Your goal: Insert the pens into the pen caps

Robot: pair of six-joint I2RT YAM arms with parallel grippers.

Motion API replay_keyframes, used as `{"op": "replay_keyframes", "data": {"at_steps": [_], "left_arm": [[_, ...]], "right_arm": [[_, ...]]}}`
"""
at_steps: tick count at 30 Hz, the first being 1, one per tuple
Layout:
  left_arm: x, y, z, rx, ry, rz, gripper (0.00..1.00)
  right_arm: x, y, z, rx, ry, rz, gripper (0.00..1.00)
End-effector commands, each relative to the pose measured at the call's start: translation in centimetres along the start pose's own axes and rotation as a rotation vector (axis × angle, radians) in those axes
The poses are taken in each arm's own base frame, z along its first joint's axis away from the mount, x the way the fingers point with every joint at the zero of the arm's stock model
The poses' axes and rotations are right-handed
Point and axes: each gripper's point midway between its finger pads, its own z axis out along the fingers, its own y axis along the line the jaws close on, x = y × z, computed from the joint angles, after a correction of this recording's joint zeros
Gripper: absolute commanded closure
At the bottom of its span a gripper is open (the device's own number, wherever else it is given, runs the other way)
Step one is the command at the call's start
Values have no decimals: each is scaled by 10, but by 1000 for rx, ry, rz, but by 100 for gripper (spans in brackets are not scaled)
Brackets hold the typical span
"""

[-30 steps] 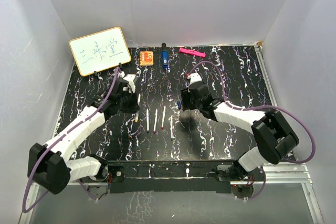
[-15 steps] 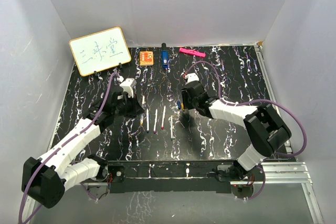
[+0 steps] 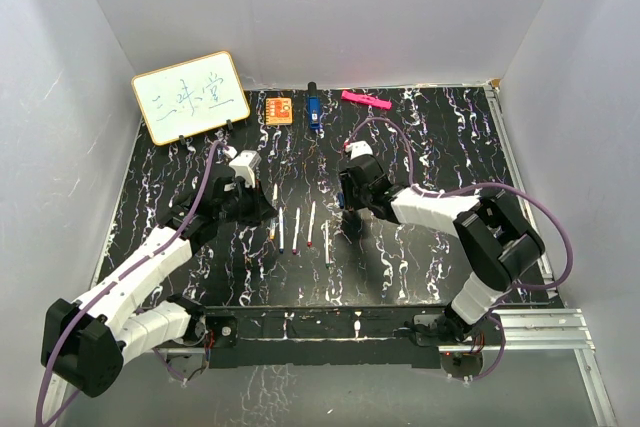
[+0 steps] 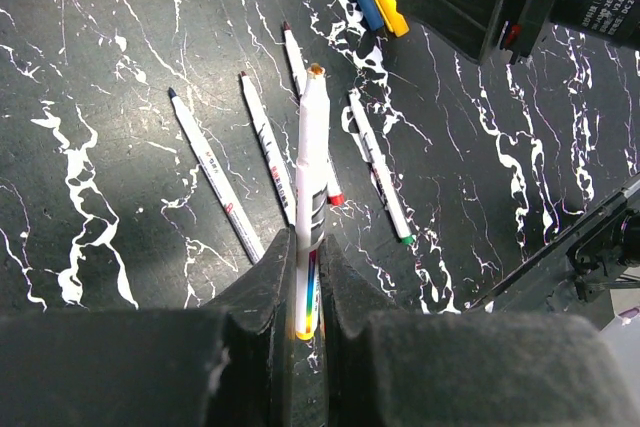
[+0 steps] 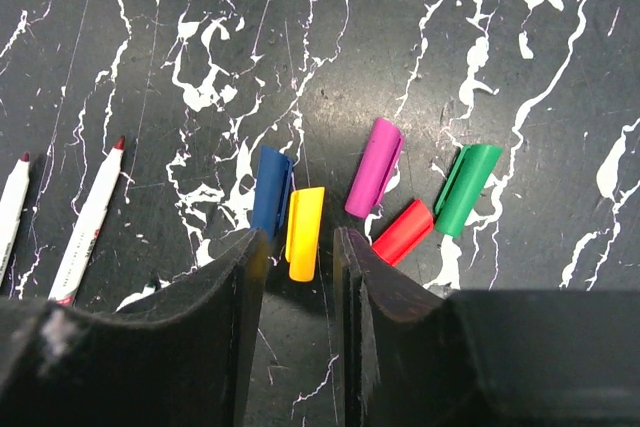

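Observation:
My left gripper (image 4: pixel 307 247) is shut on a white pen (image 4: pixel 312 157) with a yellow tip and holds it above the table; in the top view it is left of centre (image 3: pixel 262 211). Several more pens lie side by side below it, one with a green tip (image 4: pixel 380 169), another with a red tip (image 4: pixel 312 127). My right gripper (image 5: pixel 300 247) is open, its fingers either side of the yellow cap (image 5: pixel 305 232). The blue cap (image 5: pixel 271 190) lies against the yellow one. The purple cap (image 5: pixel 373 167), red cap (image 5: pixel 404 231) and green cap (image 5: pixel 466 187) lie to the right.
A whiteboard (image 3: pixel 190 97) stands at the back left. An orange square (image 3: pixel 279 109), a blue block (image 3: pixel 313 112) and a pink bar (image 3: pixel 365 100) lie along the back edge. White walls close in on three sides.
My left gripper has moved right, towards the row of pens, with the pen in it. My right gripper has shifted slightly left over the caps.

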Motion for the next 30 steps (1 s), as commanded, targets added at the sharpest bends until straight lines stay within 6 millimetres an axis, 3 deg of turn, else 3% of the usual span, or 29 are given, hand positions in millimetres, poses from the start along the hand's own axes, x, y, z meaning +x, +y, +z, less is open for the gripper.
{"op": "replay_keyframes", "data": {"at_steps": [1, 30], "left_arm": [[0, -6, -3, 31, -11, 3, 100], [9, -4, 2, 38, 10, -12, 100]], "right_arm": [[-29, 11, 3, -17, -71, 9, 69], [-1, 2, 19, 40, 9, -18, 69]]}}
